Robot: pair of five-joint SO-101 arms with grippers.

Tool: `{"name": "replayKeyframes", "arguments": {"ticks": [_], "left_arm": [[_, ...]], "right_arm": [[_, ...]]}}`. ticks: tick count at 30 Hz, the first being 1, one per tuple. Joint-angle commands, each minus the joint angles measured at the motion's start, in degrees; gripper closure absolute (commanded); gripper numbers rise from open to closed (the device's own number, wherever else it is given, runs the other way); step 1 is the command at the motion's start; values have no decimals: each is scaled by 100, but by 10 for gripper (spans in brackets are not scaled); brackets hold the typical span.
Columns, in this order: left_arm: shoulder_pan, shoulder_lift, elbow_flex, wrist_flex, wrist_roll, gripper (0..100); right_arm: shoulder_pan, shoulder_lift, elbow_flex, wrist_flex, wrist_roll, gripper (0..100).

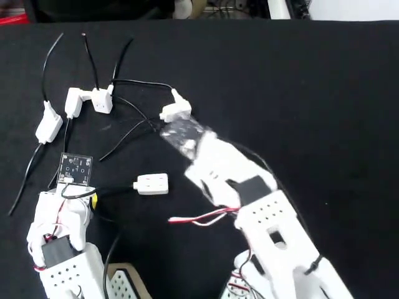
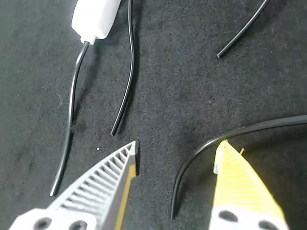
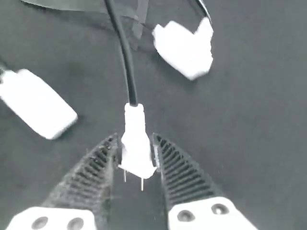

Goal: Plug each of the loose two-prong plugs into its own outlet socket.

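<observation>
In the right wrist view my right gripper (image 3: 136, 158) is shut on a white two-prong plug (image 3: 136, 143); its prongs point back at the camera and its black cord runs away from it. From above, that plug (image 1: 176, 112) lies at the tip of the right gripper (image 1: 179, 129), mid-table. A loose white outlet socket (image 1: 153, 184) lies nearer the front. My left gripper (image 2: 178, 146) hangs open over the cloth with a black cord end (image 2: 180, 191) between its fingers; from above the left gripper (image 1: 78, 187) is at the front left.
A joined white plug and socket (image 1: 87, 101) lie at the back left, with another white connector (image 1: 48, 123) beside them. Black cords (image 1: 131, 124) cross the black table between them. A white connector (image 2: 96, 17) lies ahead of the left gripper.
</observation>
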Motion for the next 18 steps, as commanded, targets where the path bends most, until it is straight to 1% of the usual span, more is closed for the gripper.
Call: {"name": "replayKeyframes", "arguments": {"ticks": [1, 4, 6, 9, 11, 16, 18], "left_arm": [[-13, -18, 101, -97, 62, 740], [48, -18, 101, -97, 70, 740], [48, -18, 101, -88, 70, 740], [48, -18, 101, -88, 70, 740], [48, -9, 101, -88, 70, 740], [31, -9, 101, -88, 70, 740], [31, -9, 101, -88, 70, 740]], "right_arm": [[721, -251, 1235, -941, 870, 984], [756, -251, 1631, -1029, 1618, 982], [756, -251, 1684, -888, 1934, 967], [756, -251, 1666, -730, 2154, 919], [765, -251, 1675, -730, 2295, 911], [756, -251, 1640, -747, 2321, 900], [756, -251, 1640, -756, 2321, 851]]}}
